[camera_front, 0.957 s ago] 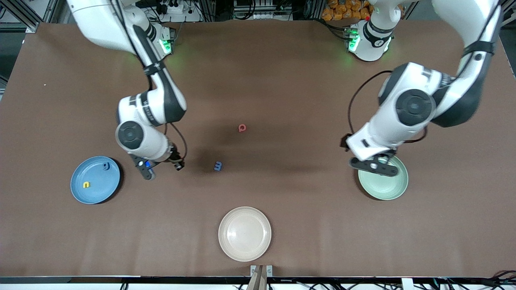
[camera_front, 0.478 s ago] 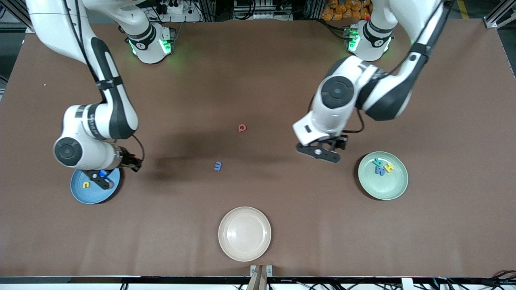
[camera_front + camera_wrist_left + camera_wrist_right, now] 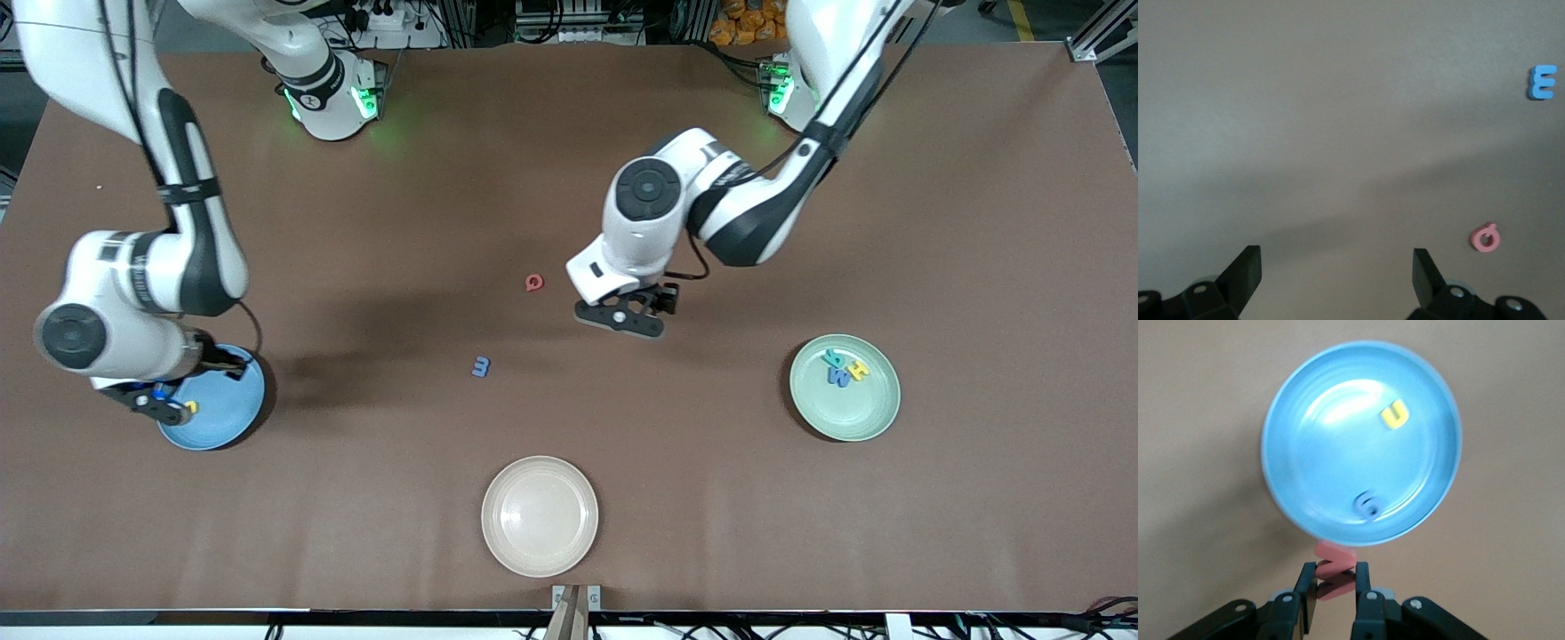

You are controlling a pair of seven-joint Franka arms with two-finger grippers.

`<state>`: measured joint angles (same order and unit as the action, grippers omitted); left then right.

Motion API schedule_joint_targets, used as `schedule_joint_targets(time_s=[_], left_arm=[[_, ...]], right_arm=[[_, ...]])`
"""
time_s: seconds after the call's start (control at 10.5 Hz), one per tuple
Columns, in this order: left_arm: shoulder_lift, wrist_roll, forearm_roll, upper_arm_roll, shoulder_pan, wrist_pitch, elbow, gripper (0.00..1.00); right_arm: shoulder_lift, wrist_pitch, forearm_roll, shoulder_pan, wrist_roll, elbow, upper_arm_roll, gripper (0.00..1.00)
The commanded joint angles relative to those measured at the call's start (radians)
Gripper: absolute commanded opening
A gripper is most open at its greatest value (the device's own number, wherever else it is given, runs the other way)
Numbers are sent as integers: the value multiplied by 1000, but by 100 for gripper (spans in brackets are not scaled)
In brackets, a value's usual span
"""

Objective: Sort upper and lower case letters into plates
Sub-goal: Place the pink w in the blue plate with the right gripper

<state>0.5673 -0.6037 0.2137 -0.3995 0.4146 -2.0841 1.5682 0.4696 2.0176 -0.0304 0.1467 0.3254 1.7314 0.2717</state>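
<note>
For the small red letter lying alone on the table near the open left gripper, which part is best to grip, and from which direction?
The red letter lies flat on the bare table, a ring with a short tail. Probably best from straight above, the open left gripper closing across the ring's outer edges, away from the tail; the fingers spread far wider than the letter.

No printed text, label or brand is showing legibly anywhere; only the toy letters' own shapes are reading as characters.

Bare surface [image 3: 373,498] lies around the red letter [image 3: 533,283] and blue letter [image 3: 481,366], which sit well apart. The cream plate [image 3: 540,516] stands nearer the camera.
</note>
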Motion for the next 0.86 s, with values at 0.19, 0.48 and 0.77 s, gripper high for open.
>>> schedule_joint_targets(time_s=[0.19,0.48,0.77], left_arm=[[115,-137,-19,16,91,-25,-82,100],[166,-189,-16,15,105,-39,-106,100],[212,-257,-10,16,147,-101,-135,100]], right_arm=[[15,-14,0,-50,-62,-39,-14,100],[15,-11,0,-50,-63,-41,-15,100],[15,-10,0,-47,-62,-39,-16,100]])
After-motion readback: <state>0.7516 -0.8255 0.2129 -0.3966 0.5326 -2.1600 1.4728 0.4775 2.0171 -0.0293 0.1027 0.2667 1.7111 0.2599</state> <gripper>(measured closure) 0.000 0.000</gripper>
